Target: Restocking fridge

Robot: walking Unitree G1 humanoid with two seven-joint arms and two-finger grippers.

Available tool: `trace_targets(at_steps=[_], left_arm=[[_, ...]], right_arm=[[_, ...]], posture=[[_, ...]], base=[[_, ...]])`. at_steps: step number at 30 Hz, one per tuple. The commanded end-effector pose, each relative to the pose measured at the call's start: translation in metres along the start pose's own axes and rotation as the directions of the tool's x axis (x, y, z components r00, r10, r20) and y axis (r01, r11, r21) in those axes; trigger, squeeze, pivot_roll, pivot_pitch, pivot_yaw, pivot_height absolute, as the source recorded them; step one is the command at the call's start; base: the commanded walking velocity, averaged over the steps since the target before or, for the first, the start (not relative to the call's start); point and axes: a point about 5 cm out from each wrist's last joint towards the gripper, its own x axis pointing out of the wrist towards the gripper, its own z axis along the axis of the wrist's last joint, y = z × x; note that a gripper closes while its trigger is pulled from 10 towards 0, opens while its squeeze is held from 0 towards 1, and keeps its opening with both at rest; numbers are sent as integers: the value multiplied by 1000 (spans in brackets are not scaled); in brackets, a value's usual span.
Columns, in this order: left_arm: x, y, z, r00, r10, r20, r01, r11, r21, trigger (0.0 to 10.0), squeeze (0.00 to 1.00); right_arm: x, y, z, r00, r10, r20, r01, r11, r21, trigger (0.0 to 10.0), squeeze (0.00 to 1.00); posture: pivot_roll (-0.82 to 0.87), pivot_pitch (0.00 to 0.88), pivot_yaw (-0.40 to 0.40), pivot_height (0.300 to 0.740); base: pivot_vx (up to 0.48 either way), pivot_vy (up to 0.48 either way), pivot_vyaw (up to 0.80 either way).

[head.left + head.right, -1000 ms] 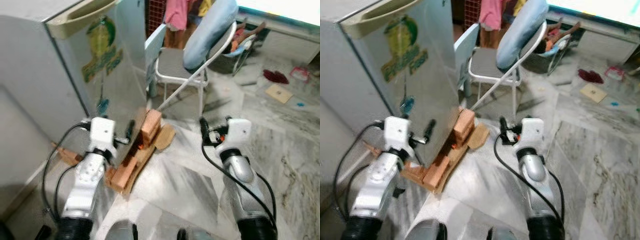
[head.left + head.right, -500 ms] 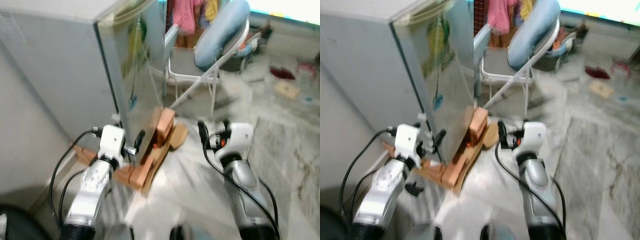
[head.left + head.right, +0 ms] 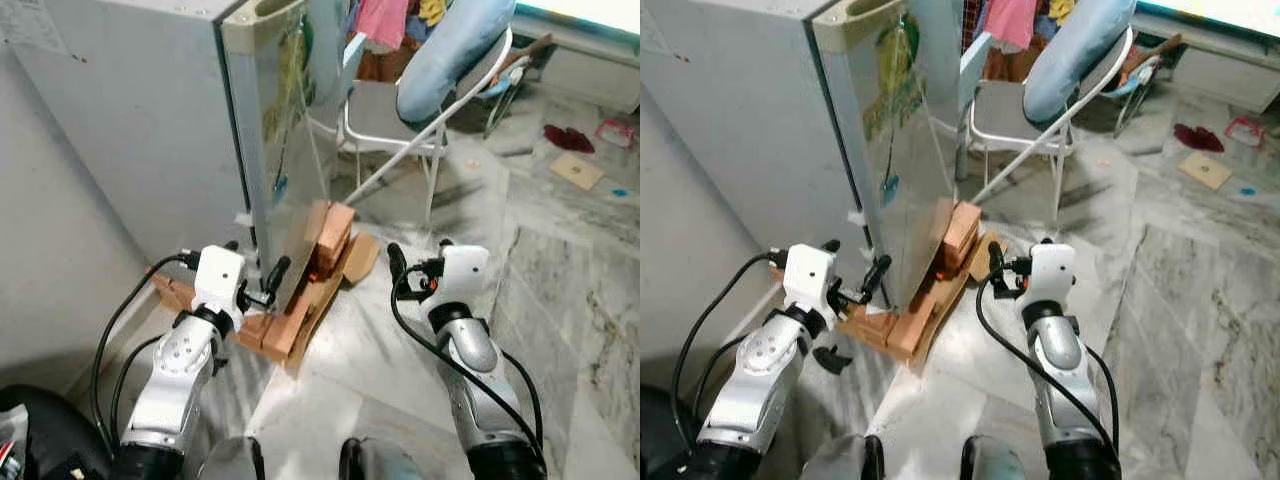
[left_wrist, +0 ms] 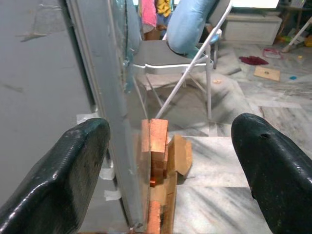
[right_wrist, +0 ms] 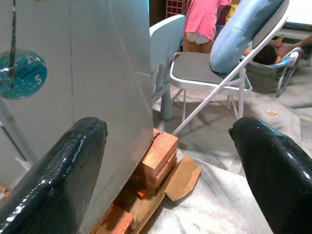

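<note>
The grey fridge (image 3: 150,110) stands at the left with its door (image 3: 290,120) shut; green and blue stickers are on the door front. It rests on orange bricks (image 3: 330,240) and cardboard. My left gripper (image 3: 255,262) is held low, open, at the fridge's front corner just above the bricks. In the left wrist view the door edge (image 4: 105,122) lies between the fingers (image 4: 63,180). My right gripper (image 3: 420,252) is open and empty, out in front of the door, to the right of the bricks. Its view looks at the door front (image 5: 97,73).
A white folding chair (image 3: 385,105) with a light blue cushion (image 3: 450,50) stands just beyond the door. Pink clothing (image 3: 380,20) shows behind it. The marble floor (image 3: 560,260) stretches to the right with small litter far off. A grey wall (image 3: 50,250) is at my left.
The whole picture has shifted, so the camera moved: the fridge now shows from its corner, with more of its side. Both grippers keep their open pose.
</note>
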Motion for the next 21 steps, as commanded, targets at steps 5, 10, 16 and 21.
trace_targets(at_steps=[5,10,16,21], left_arm=[[0,-1,6,1000,-5,31,5,1000,0,10000,0],[0,-1,6,999,-4,32,4,1000,-3,10000,0],[0,1,6,999,10,34,-10,1000,-3,10000,0],[-6,9,6,996,70,46,-69,997,-20,10000,0]], right_arm=[[-2,-3,5,999,34,22,-35,999,38,10000,0],[-2,-1,5,999,46,13,-46,998,47,10000,0],[-4,0,4,998,62,18,-63,997,47,10000,0],[-16,-5,0,1000,27,4,-28,999,40,10000,0]], posture=[[38,82,-57,740],[36,82,-60,740],[33,90,-61,740],[30,87,-59,740]], base=[[302,0,0],[302,0,-268],[262,0,-417],[0,0,0]])
